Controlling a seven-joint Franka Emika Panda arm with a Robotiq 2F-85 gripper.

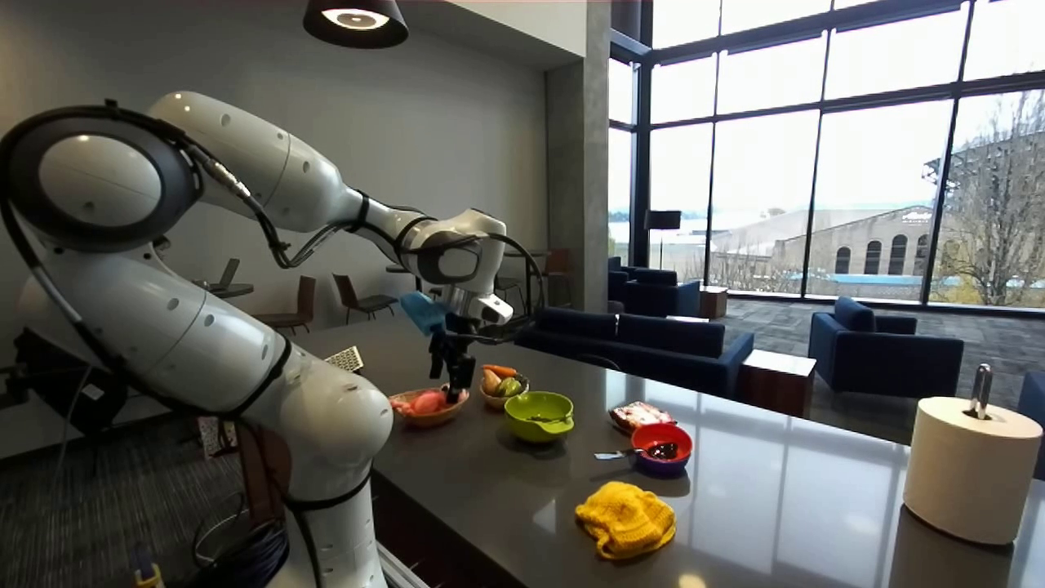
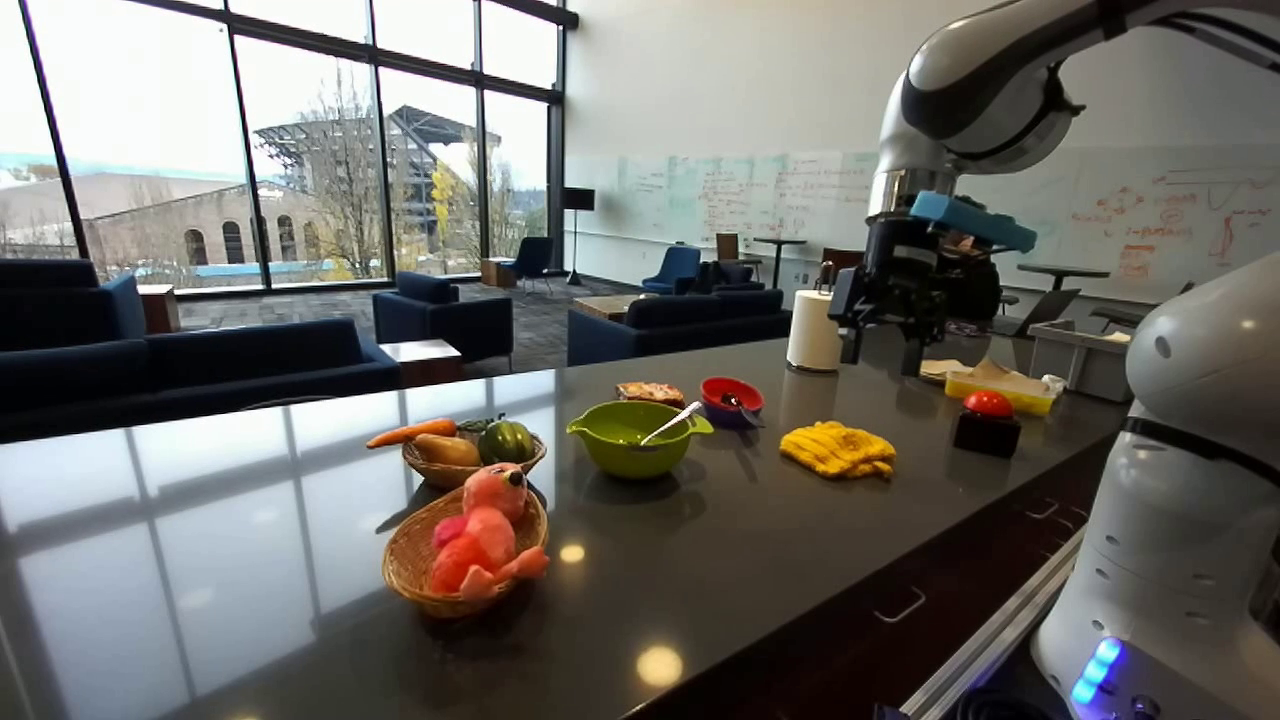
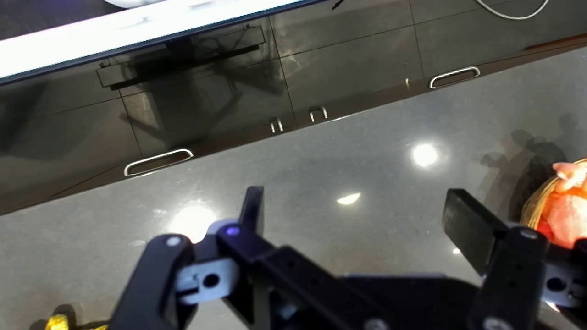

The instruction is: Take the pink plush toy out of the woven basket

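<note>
In an exterior view: pink plush toy [image 2: 484,540] sits in woven basket [image 2: 404,566], tool [image 2: 881,364] well apart. Step looks like the approach, grasp not yet made; next move probably calls for crossing to the basket, then lowering around the toy's body. In an exterior view: tool overlaps basket by line of sight only. Wrist view: 2 jaws spread wide, holding and touching nothing; surface [image 3: 312,192] shows between them, basket at right edge.

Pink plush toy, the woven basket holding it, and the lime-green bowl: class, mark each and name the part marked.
Pink plush toy [image 2: 488,532]: in an exterior view, on its body.
Woven basket [image 2: 411,548]: in an exterior view, on its inner wall.
Lime-green bowl [image 2: 627,460]: in an exterior view, on its outer wall.
</note>
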